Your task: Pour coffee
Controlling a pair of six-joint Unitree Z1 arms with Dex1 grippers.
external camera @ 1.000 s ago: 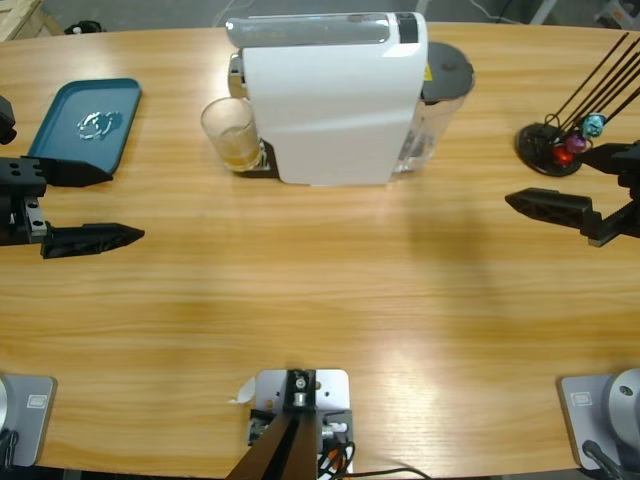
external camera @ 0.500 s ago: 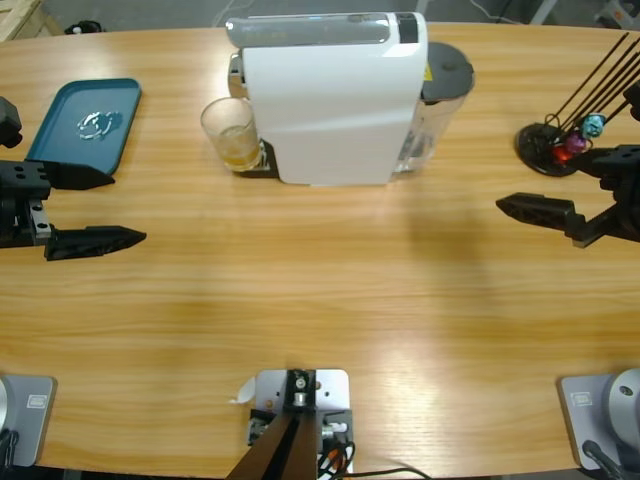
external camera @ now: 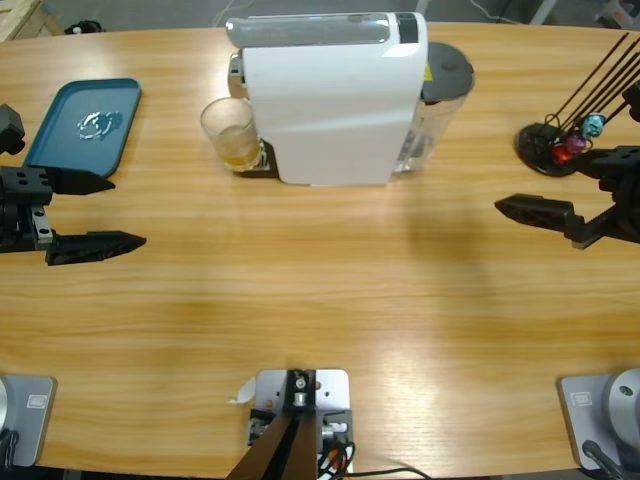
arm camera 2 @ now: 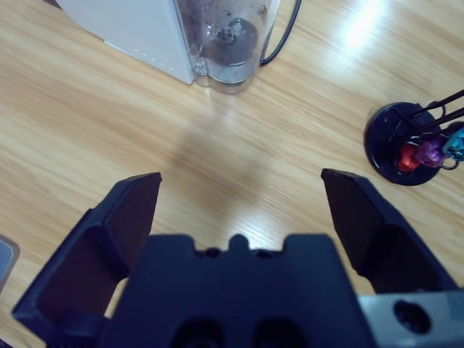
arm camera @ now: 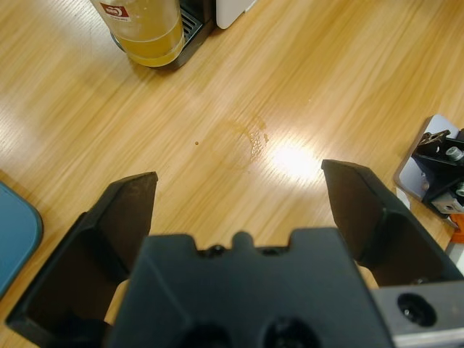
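A clear glass tumbler (external camera: 230, 133) stands on the drip tray of the white coffee machine (external camera: 330, 100), on the machine's left side. A shallow layer of amber coffee (external camera: 238, 154) lies in its bottom. The left wrist view shows the tumbler (arm camera: 147, 27) and coffee (arm camera: 154, 48) at the top, well beyond my jaws. My left gripper (external camera: 127, 211) hovers open and empty near the table's left edge. At the right edge my right gripper (external camera: 540, 180) is also open and empty, far from the tumbler.
A teal tray (external camera: 60, 135) with a small silver piece (external camera: 97, 123) lies at the back left. The machine's water tank (external camera: 440, 100) sits on its right side. A black capsule stand (external camera: 555, 145) with coloured capsules and thin rods stands at the far right.
The right gripper has barely moved. The left gripper has shifted a little toward the front edge. The tumbler has not moved.
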